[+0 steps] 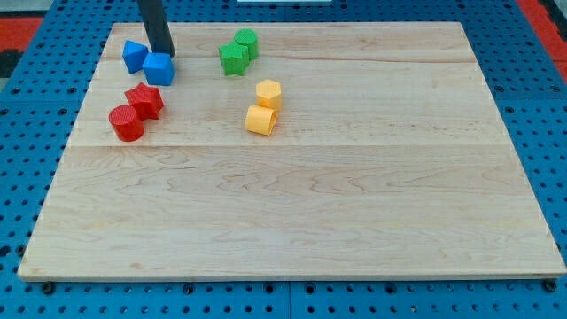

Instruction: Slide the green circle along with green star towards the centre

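Observation:
The green circle and the green star sit touching each other near the view's top, left of the middle of the wooden board. The star is just below and left of the circle. My tip stands at the view's top left, right behind the blue cube, well to the left of the green pair and apart from them.
A second blue block lies left of the tip. A red star and a red cylinder lie below the blue ones. Two yellow blocks lie below and right of the green pair.

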Controlling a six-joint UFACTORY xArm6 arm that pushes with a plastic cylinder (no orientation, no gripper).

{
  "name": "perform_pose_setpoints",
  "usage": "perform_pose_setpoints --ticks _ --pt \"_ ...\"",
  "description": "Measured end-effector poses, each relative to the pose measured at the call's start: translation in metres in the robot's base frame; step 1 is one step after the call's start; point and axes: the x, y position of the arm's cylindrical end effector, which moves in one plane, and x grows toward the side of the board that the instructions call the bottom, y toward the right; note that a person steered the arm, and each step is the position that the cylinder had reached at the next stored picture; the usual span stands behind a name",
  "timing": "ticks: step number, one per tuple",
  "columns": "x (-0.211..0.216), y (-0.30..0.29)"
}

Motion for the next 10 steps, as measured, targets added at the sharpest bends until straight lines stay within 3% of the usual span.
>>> perform_pose_setpoints --ticks 1,2,4,6,7,8,10 --pt "-0.030 0.011" --pt "-0.065 0.088" --pt "-0.062 0.139" --pt "0.020 0.111" --pt "0.032 0.106" --pt "-0.009 0.122" --pt "-0.003 0.085"
